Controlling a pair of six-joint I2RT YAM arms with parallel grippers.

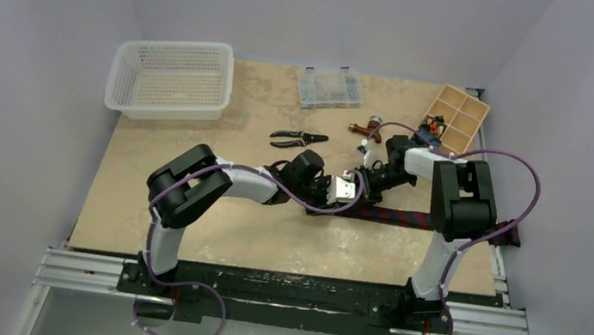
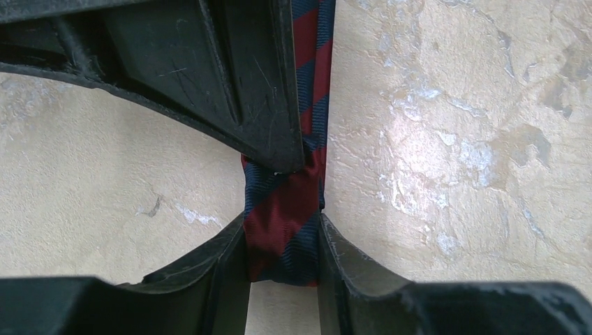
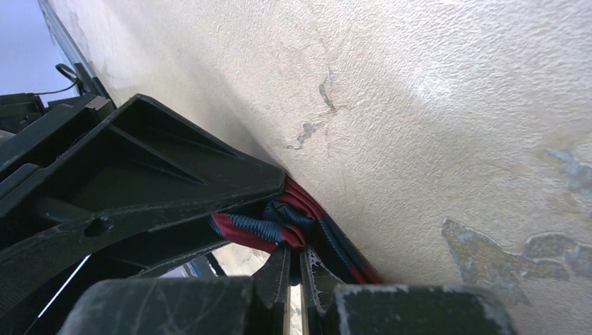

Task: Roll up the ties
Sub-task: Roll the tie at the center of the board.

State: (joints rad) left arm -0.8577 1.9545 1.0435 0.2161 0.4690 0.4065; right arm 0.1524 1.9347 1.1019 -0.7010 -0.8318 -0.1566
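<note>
- Tie [image 1: 408,218] lies as a flat strip across the desk [image 1: 266,241], right of centre.
- Left claw [image 2: 283,244] pinches its end, narrowly parted.
- Right claw [image 3: 294,269] clamps the folded fabric, fingers nearly touching.

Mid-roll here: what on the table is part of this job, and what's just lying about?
Job: tie, left gripper, right gripper (fingers of both pinch it).
Lying about: pliers, white basket, clear parts box, wooden divided tray.

Lab booth, plain walls [image 1: 323,11], aluminium mounting rail [image 1: 80,271]
</note>
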